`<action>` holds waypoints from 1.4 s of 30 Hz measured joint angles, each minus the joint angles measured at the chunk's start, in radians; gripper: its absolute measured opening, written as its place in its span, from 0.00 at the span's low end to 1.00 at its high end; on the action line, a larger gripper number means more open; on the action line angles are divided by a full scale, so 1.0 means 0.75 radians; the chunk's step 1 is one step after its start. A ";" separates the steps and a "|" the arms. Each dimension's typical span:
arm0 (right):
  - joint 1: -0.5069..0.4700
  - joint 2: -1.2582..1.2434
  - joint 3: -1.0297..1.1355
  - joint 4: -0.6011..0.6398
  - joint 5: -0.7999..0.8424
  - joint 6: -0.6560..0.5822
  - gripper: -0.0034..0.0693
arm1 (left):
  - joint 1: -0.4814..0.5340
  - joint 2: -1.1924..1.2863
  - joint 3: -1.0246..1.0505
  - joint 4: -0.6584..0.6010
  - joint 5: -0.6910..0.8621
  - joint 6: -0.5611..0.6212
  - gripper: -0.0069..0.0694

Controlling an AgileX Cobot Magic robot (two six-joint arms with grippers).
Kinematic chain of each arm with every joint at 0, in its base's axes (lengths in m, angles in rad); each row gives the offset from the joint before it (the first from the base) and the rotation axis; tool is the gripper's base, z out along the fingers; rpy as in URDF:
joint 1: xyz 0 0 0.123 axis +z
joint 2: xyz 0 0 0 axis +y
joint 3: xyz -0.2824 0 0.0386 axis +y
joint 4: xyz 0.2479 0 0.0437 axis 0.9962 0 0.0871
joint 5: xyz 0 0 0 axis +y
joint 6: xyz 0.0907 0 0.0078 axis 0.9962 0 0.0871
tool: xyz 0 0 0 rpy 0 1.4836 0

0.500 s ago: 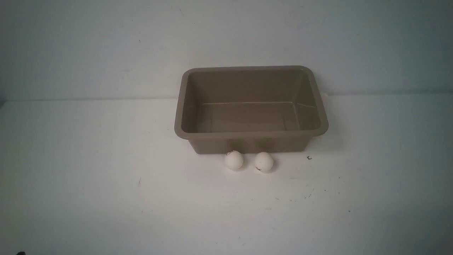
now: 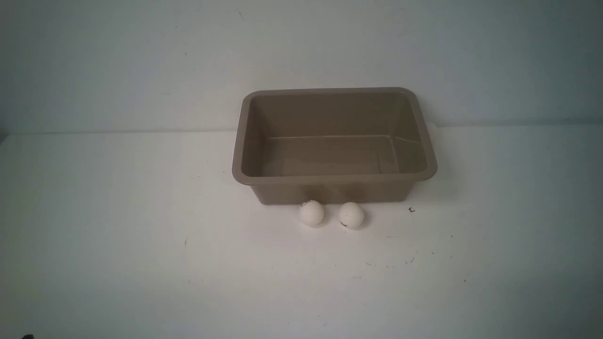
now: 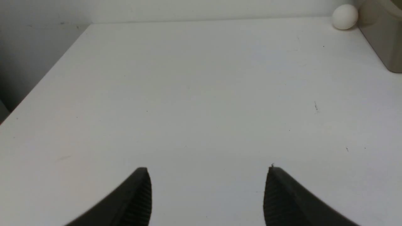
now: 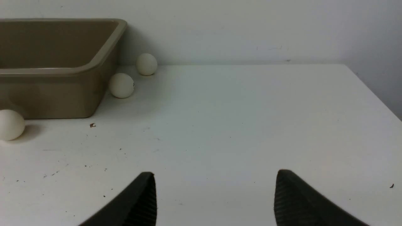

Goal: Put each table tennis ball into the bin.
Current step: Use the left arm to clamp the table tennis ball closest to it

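- Two table tennis balls (image 2: 331, 214) sit just before the bin (image 2: 334, 180), well apart from your grippers.
- Your left gripper (image 3: 208, 188) and right gripper (image 4: 215, 191) hover, fingers spread.

table tennis balls (image 2: 311, 213): five in all | bin (image 2: 334, 180): one | pairs of jaws: two

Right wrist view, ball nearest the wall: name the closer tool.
Right. The right tool is short of the ball, both right of the bin; the left tool is off beyond the bin's left side.
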 joint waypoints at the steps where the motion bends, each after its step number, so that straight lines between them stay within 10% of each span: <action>1: 0.000 0.000 0.000 0.000 0.000 0.000 0.68 | 0.000 0.000 0.000 0.000 0.000 0.000 0.66; 20: 0.000 0.000 -0.002 0.076 -0.034 0.020 0.68 | 0.000 0.000 0.000 0.000 0.000 0.000 0.66; 42: 0.000 -0.002 -0.728 0.380 0.372 0.003 0.68 | 0.000 0.000 0.000 0.000 0.000 0.000 0.66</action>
